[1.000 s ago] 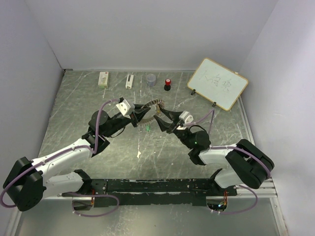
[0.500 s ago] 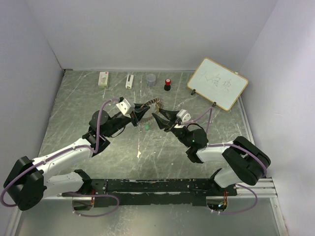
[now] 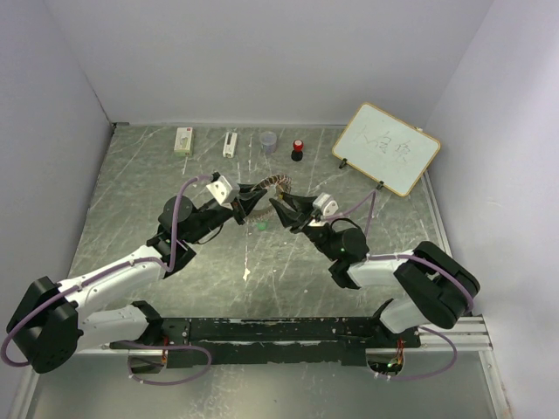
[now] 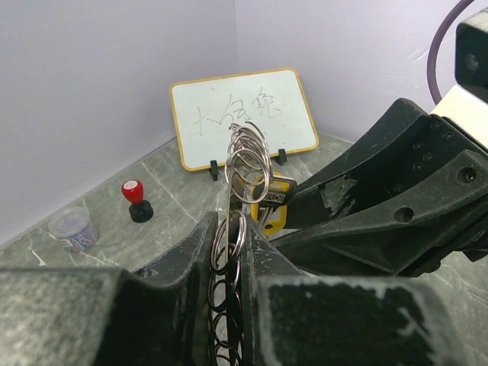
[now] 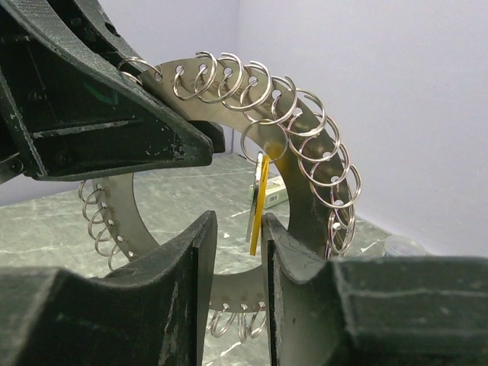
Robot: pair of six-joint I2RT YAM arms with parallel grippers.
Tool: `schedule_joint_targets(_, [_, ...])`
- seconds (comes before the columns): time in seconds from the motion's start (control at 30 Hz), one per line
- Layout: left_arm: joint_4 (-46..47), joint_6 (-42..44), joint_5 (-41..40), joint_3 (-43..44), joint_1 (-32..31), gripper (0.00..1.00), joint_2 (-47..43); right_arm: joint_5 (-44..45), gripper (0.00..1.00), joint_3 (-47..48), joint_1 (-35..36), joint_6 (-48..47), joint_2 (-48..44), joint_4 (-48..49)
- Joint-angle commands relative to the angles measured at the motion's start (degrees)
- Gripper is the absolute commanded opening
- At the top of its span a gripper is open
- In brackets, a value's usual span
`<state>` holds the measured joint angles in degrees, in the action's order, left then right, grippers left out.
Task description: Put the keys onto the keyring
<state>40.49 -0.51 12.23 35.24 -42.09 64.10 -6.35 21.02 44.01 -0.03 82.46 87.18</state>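
2 hands meet tip to tip — left hand [image 3: 252, 198] clamps the keyring [image 5: 305, 152], right hand [image 3: 280, 208] narrowly parted around the yellow key [image 5: 255, 210].

Table [image 3: 131, 201]: grey-green marbled sheet, scuffed with pale scratches, dull sheen. Boxed in on three sides by plain white panels: back wall [image 3: 262, 61], left wall [image 3: 44, 175], right wall [image 3: 498, 175]. Light soft and even, shadows faint. Far right corner: whiteboard [image 3: 386, 147], wood-framed, on small black feet, faint handwriting. Along the back edge, in a row, apart from one another: white box [image 3: 183, 140], narrow white piece [image 3: 229, 144], grey cup [image 3: 267, 140], red-topped black knob [image 3: 298, 149]. Near edge: black rail [image 3: 271, 330].
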Motion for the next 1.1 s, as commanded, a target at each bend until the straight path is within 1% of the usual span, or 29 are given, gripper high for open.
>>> schedule_joint_targets(0.0, [4.2,-0.8,0.7,0.4,-0.3,0.07,-0.1,0.9,0.29,1.4,0.5,-0.6,0.9,6.4])
schedule_joint_targets(0.33, [4.3,-0.9,0.7,0.5,-0.3,0.07,0.2,1.7,0.26,1.8,0.5,-0.4,1.5,7.8])
schedule_joint_targets(0.4, [4.2,-0.9,0.8,0.5,-0.3,0.07,0.1,1.9,0.23,1.7,0.5,-0.5,1.5,8.0])
schedule_joint_targets(0.47, [4.1,-0.8,0.5,0.5,-0.3,0.07,0.1,2.0,0.19,1.8,0.5,-0.4,1.3,7.9])
schedule_joint_targets(0.67, [3.6,-0.2,-0.6,0.1,-0.3,0.07,0.0,2.6,0.02,0.8,0.5,-0.7,-1.0,6.6])
schedule_joint_targets(0.7, [3.5,-0.1,-0.9,0.0,-0.4,0.07,-0.1,2.7,0.0,0.7,0.5,-0.7,-1.7,5.6])
schedule_joint_targets(0.9, [2.4,0.5,-3.4,-0.4,-0.3,0.07,-0.9,3.4,0.0,-0.3,0.5,-1.5,-6.2,0.3])
schedule_joint_targets(1.07, [1.4,1.4,-5.4,-0.7,-0.3,0.07,-1.7,3.7,0.0,0.9,0.5,-1.7,-11.8,-10.1])
